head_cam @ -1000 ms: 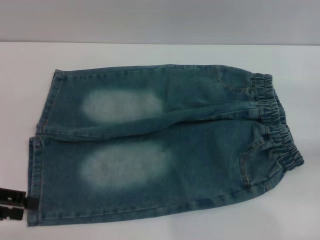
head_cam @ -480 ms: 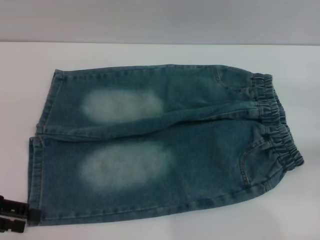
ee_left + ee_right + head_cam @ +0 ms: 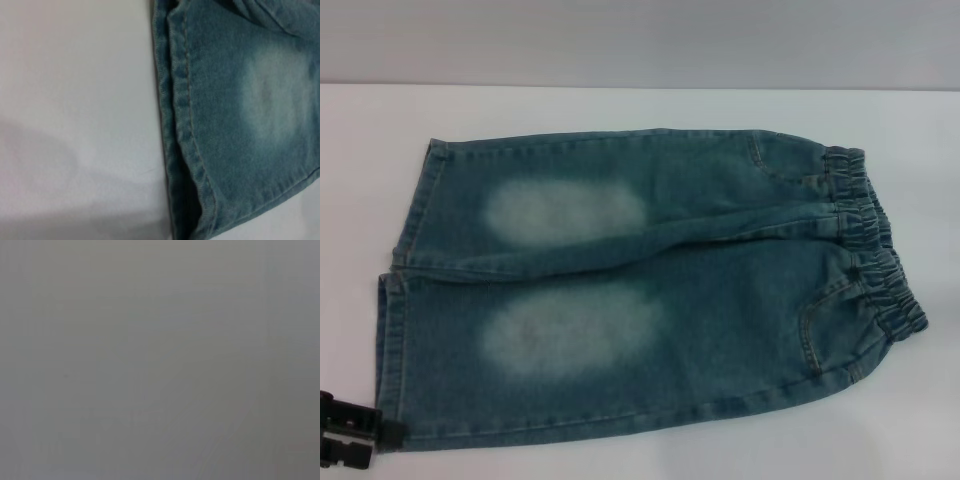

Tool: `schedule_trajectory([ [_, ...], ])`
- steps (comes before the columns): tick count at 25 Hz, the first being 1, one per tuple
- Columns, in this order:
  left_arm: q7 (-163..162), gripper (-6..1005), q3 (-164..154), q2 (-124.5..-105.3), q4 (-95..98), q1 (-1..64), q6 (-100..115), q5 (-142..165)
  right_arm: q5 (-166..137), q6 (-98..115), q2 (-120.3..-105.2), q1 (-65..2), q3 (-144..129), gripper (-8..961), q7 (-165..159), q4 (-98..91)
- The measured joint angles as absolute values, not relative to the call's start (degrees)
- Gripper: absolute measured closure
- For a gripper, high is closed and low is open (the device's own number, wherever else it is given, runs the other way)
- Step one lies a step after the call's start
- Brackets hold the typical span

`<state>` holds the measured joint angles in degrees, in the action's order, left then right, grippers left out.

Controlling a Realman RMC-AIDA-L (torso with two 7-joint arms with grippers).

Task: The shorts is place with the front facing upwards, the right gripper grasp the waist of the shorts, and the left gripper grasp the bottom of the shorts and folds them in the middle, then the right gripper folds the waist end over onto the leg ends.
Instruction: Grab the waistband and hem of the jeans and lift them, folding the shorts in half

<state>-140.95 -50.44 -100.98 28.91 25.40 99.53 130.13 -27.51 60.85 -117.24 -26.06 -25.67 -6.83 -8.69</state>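
Denim shorts (image 3: 640,290) are lying flat; left gripper (image 3: 350,443) is sitting just beside their near hem corner, grip unclear.

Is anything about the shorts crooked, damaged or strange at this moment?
Nothing is damaged. The shorts lie flat on the table, slightly askew. The left end effector sits at the near leg hem.

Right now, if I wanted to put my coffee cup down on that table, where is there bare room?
The shorts fill the middle. Bare table runs as a strip behind them along the wall, past the waistband on the right, and narrowly in front. Left of the leg ends is free too, except the near corner, where the left gripper sits by the hem.
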Motion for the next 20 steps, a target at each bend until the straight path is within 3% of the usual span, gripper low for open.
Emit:
schedule_trajectory([
  [9, -141.27, 261, -50.35, -102.33, 29.01, 27.53, 99.58, 134.0, -27.51, 60.99, -117.24, -26.01, -25.97, 404, -6.85, -8.33],
  [20, -141.32, 263, -49.26, -102.56, 29.1, 28.83, 99.2, 135.04, -27.51, 61.0, -117.24, -26.39, -26.18, 402, -6.56, -7.86],
])
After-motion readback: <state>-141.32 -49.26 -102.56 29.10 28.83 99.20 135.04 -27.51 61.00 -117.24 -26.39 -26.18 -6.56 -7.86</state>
